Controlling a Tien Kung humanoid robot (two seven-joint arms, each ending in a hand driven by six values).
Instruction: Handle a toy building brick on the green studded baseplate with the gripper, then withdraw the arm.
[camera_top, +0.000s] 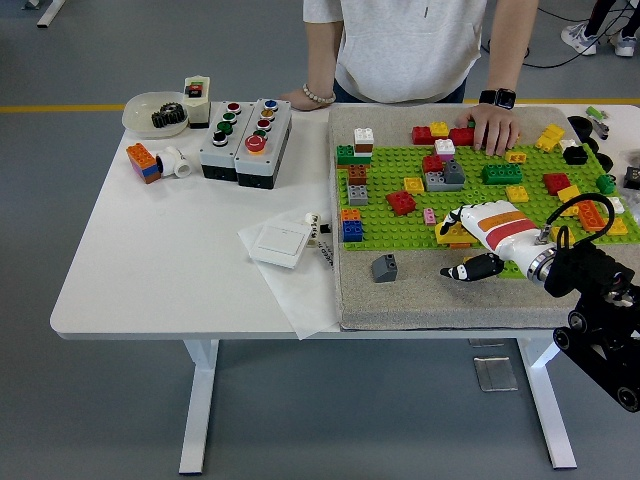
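The green studded baseplate (400, 225) lies on a grey mat (430, 295) on the right half of the table and carries several coloured bricks. My right hand (462, 240), white with an orange stripe, reaches in from the lower right. Its fingertips (452, 216) lie over a yellow brick on an orange one (452, 236) at the plate's near edge. The black thumb (470, 268) sticks out apart from the brick, over the plate's front edge, so nothing is clasped. My left arm is out of sight.
A person stands at the far side, one hand (493, 128) resting on the plate's far edge, the other (305, 97) on the table. A loose grey brick (384, 267) lies on the mat. Button boxes (245, 140), a bowl (155, 112) and a white switch (279, 243) sit to the left.
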